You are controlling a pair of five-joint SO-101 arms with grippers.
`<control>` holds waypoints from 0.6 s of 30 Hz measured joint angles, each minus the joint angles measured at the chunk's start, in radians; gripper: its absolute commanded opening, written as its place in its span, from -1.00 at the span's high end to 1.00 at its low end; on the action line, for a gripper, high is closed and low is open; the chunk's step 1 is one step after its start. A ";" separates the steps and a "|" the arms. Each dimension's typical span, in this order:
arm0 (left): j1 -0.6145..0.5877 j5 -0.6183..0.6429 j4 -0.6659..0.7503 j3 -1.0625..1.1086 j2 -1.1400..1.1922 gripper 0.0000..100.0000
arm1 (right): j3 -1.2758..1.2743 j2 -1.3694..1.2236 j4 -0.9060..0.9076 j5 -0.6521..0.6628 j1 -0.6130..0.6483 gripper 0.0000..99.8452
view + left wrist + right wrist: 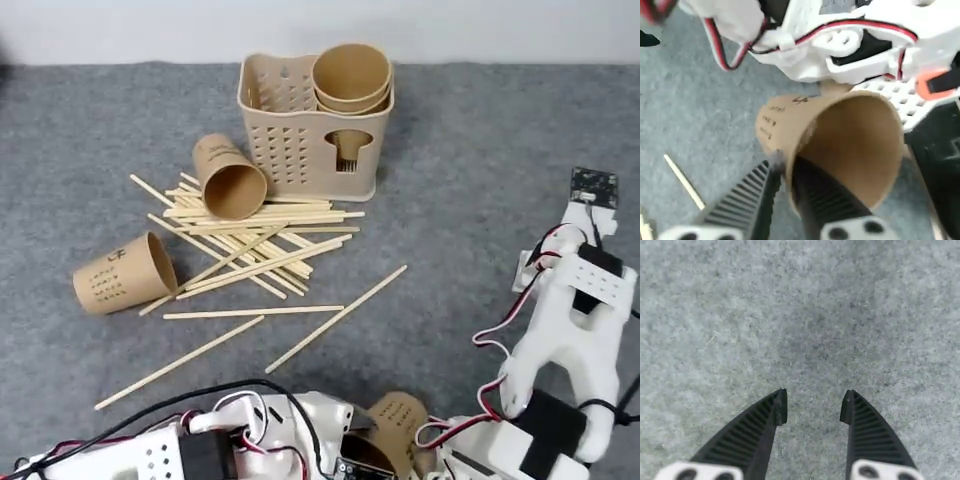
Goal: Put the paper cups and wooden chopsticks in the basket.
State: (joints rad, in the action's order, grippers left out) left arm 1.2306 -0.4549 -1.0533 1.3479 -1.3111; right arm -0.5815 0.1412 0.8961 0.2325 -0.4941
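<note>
Gripping a paper cup point(840, 130) by its rim, the left pincer point(785, 167) sits at the near edge of the desk point(480, 150). The right pincer point(812, 407) hangs released above grey desk. 3 stacked cups point(350, 78) nest in the basket point(290, 150); 2 loose cups point(125, 275) lie by scattered chopsticks point(250, 240).

Grey felt surface point(470, 140) (evenly lit) meets 1 pale wall point(320, 25) behind.

A lab-like robot test bench: a grey felt mat point(480, 150), a plain white wall point(320, 25), and white arms point(570, 330) with bare wiring point(875, 24).
</note>
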 measured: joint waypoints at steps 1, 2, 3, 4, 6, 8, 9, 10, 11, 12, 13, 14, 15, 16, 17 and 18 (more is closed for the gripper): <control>0.000 0.000 0.002 -0.014 0.009 0.98 | 0.000 0.000 0.000 0.000 0.000 0.61; -0.002 0.000 0.002 -0.029 0.011 0.98 | 0.000 0.000 0.000 0.000 0.000 0.61; -0.015 0.000 0.002 -0.049 0.011 0.98 | 0.000 0.000 0.000 0.000 0.000 0.61; -0.040 0.000 -0.003 -0.077 0.011 0.98 | 0.000 0.000 0.000 0.000 0.000 0.61; -0.104 0.000 -0.041 -0.138 0.011 0.98 | 0.000 0.000 0.000 -0.008 0.000 0.61; -0.206 -0.017 -0.109 -0.199 0.011 0.98 | 0.000 0.000 0.000 -0.020 -0.003 0.61; -0.265 -0.041 -0.146 -0.226 0.011 0.98 | 0.000 0.000 0.000 -0.023 -0.006 0.61; -0.336 -0.071 -0.186 -0.249 0.011 0.98 | 0.000 0.000 -0.002 -0.026 -0.011 0.61; -0.414 -0.101 -0.219 -0.269 0.011 0.98 | 0.000 0.000 -0.003 -0.026 -0.015 0.61; -0.496 -0.129 -0.242 -0.285 0.011 0.98 | 0.000 0.000 -0.006 -0.026 -0.018 0.61; -0.588 -0.150 -0.253 -0.298 0.011 0.98 | 0.000 0.000 -0.006 -0.026 -0.023 0.61; -0.681 -0.167 -0.258 -0.307 0.011 0.98 | 0.000 0.000 -0.006 -0.026 -0.028 0.61; -0.778 -0.176 -0.256 -0.310 0.011 0.98 | 0.000 0.000 -0.006 -0.026 -0.034 0.61; -0.865 -0.181 -0.241 -0.311 0.011 0.98 | 0.000 0.000 -0.006 -0.026 -0.034 0.61; -0.951 -0.181 -0.215 -0.311 0.011 0.98 | 0.000 0.000 -0.006 -0.026 -0.034 0.61; -1.028 -0.178 -0.173 -0.311 0.011 0.98 | 0.000 0.000 -0.006 -0.034 -0.034 0.61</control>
State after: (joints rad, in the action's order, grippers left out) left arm 0.2025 -0.6329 -1.2267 1.0365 -1.3004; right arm -0.5815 0.1412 0.8899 0.1987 -0.5278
